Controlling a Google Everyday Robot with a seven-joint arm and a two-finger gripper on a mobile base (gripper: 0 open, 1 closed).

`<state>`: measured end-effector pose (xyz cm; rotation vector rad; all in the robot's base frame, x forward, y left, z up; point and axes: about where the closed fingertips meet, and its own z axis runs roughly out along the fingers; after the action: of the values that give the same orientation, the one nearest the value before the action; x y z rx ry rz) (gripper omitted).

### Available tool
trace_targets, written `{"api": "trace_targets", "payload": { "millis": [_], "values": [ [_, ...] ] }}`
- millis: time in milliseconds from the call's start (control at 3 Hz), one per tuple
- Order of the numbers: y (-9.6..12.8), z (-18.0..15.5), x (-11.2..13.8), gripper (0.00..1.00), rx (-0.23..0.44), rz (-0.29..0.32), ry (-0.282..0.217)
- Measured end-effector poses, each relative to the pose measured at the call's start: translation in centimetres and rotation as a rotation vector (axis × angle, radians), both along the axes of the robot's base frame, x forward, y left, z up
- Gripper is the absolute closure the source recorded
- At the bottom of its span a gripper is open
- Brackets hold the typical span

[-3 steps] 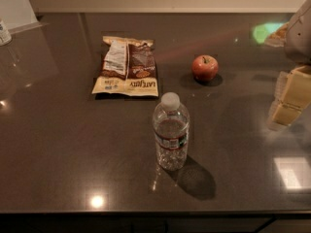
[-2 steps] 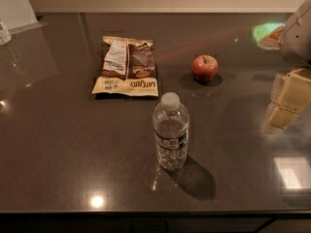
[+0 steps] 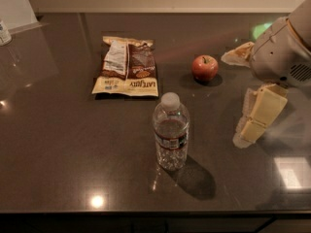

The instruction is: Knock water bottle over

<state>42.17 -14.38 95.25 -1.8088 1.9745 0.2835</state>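
The water bottle (image 3: 170,138) stands upright near the middle front of the dark table (image 3: 58,144). It is clear and ribbed, with a white cap and a white and red label band. My gripper (image 3: 249,131) hangs low over the table at the right, pointing down and left. It is apart from the bottle, roughly a bottle's height to its right, and holds nothing that I can see. The pale arm housing (image 3: 282,52) rises behind it toward the upper right.
A red apple (image 3: 204,68) sits behind and to the right of the bottle. A flat snack bag (image 3: 128,67) lies behind the bottle to the left. The pale thing next to the arm is my gripper's other finger. The table's front edge runs just below the bottle.
My gripper and arm have moved left and slightly down, closer to the bottle. The bottle, apple and snack bag have not moved.
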Motion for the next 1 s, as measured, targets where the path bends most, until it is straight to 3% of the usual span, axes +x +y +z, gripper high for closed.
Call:
{"api": "trace_targets", "payload": {
  "millis": [333,1000],
  "values": [
    [3.0,-0.8,-1.3,0.00,0.097,0.075,0.047],
    [7.7,-2.1,-2.6,0.00,0.258,0.157,0.122]
  ]
}}
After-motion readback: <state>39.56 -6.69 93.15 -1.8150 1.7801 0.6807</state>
